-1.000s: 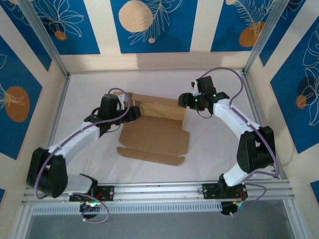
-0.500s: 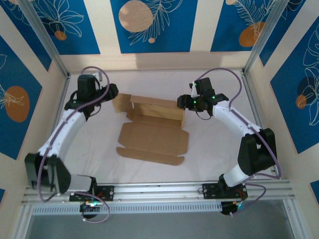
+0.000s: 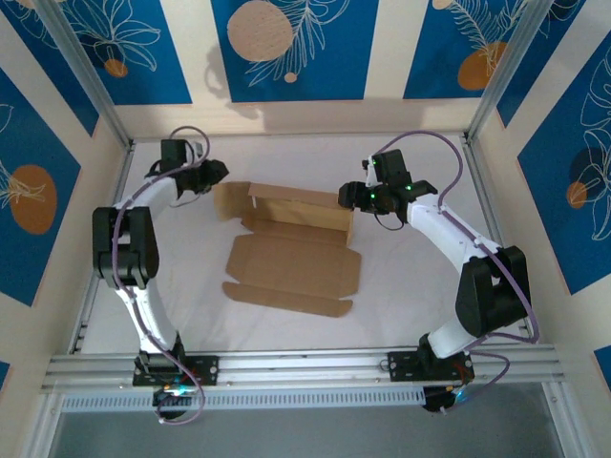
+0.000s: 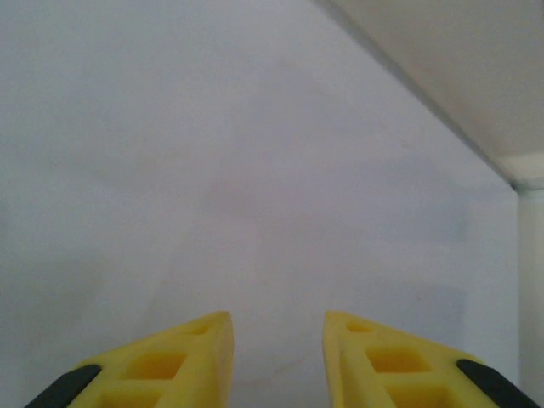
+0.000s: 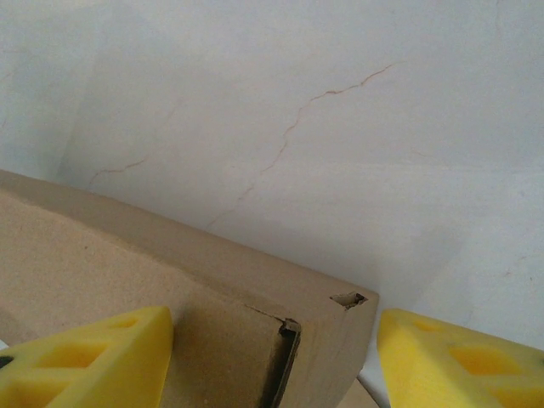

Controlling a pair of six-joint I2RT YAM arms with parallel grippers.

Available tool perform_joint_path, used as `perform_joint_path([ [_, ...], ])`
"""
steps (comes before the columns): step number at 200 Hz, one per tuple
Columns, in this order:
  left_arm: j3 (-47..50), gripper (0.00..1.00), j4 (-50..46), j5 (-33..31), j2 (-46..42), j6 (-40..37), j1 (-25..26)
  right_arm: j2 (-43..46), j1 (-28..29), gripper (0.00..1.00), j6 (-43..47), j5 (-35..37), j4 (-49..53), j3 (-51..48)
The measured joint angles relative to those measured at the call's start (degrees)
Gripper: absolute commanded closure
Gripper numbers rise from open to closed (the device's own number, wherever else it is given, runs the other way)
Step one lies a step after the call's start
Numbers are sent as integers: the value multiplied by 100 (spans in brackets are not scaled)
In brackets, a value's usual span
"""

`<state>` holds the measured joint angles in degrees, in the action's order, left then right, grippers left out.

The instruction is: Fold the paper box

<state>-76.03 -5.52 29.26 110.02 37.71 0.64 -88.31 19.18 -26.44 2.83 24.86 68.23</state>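
Note:
The paper box (image 3: 296, 262) is a plain brown die-cut sheet lying at the table's middle, base flat, back wall standing, front flap lying toward me. My right gripper (image 3: 349, 197) sits at the back wall's right end. In the right wrist view its yellow fingers (image 5: 93, 357) stand wide on either side of the folded box corner (image 5: 323, 331), with a thin gap at the right finger: open. My left gripper (image 3: 218, 174) hovers just left of the box's back left flap (image 3: 229, 200), apart from it. Its fingers (image 4: 170, 365) show a bare gap over the white table: open.
The white table cover (image 3: 410, 286) runs to the wall frame at the back and sides. Aluminium posts (image 3: 95, 86) rise at the back corners. A rail (image 3: 305, 367) crosses the near edge with both arm bases. The beige wall (image 4: 442, 59) is close ahead of the left gripper.
The left arm swung off the box's back left corner to the far left back of the table, and its jaws narrowed. The back left flap now lies outward. The right arm barely moved.

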Motion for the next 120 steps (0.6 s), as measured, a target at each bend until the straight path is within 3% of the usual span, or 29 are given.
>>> perform_joint_path([
  [55,2358,68,1751,544,-1182,1569,59,-20,2,34,-236,-20,-168,-55],
  [81,2876,67,2441,590,-1416,2046,245,-42,35,34,-317,-20,-232,-66],
  [120,3364,66,2686,339,-1867,2181,750,-39,103,34,-455,-20,-422,-170],
])
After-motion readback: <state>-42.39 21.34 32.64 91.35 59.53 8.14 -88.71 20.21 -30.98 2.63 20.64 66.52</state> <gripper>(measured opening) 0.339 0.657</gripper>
